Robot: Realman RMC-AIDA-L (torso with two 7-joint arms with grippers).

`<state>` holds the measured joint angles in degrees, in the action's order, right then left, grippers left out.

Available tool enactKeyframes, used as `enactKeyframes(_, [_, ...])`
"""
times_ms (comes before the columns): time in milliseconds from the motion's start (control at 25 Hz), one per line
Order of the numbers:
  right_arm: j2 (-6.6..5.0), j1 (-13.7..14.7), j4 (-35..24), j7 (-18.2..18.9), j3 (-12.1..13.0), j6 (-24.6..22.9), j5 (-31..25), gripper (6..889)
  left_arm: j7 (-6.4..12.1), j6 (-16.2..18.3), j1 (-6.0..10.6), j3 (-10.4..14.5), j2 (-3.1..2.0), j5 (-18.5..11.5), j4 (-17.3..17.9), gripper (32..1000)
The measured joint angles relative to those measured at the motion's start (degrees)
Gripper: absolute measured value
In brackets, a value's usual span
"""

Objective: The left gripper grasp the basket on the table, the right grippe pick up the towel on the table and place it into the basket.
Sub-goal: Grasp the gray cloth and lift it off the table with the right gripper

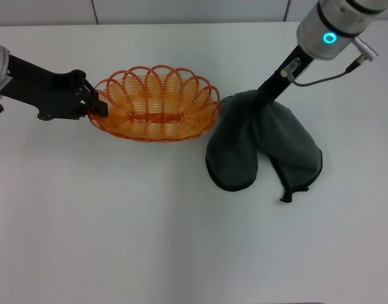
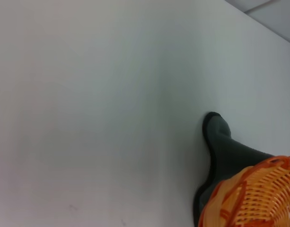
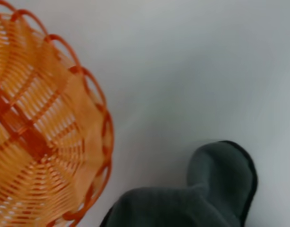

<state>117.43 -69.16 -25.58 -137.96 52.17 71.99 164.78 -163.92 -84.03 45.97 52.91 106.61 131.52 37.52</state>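
Observation:
The orange wire basket is held just above the white table, left of centre. My left gripper, the black claw, is shut on the basket's left rim. The dark grey towel lies just right of the basket in two lobes, its near edge almost touching the basket. My right gripper comes down from the back right and pinches the towel's top, where the lobes meet; its tips are buried in the cloth. The left wrist view shows the basket with the towel behind it. The right wrist view shows the basket beside the towel.
The table's far edge runs along the top of the head view. A small black corner tab sticks out from the towel's right lobe toward the front.

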Motion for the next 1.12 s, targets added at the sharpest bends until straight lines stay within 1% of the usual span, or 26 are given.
enactKeyframes(120, [0.37,0.06,0.03,0.35,0.21,-0.36,0.0,858,-0.02,0.06,-0.02,0.0,0.0,0.04,0.01,112])
enactKeyframes(280, [0.56,0.1,0.35,0.75,0.41,-1.3,0.02,858,-0.02,0.18,-0.02,0.0,0.0,0.05,0.01,112])
enactKeyframes(440, [0.59,-0.03,1.94,1.19,0.47,-3.61,0.04,858,0.07,0.23,-0.02,0.0,0.0,0.05,0.01,112])
enactKeyframes(640, [0.82,0.06,2.99,1.99,0.4,-5.32,0.06,858,0.09,0.35,-0.01,0.0,-0.02,0.05,0.01,112])
enactKeyframes(1000, [1.28,-0.2,7.73,4.0,0.21,-10.55,-0.05,857,0.15,0.55,0.09,0.0,-0.07,0.05,0.01,111])
enactKeyframes(1120, [1.29,-0.03,8.4,4.22,0.37,-11.52,-0.06,857,0.19,0.65,0.09,0.0,-0.08,0.05,0.01,111])
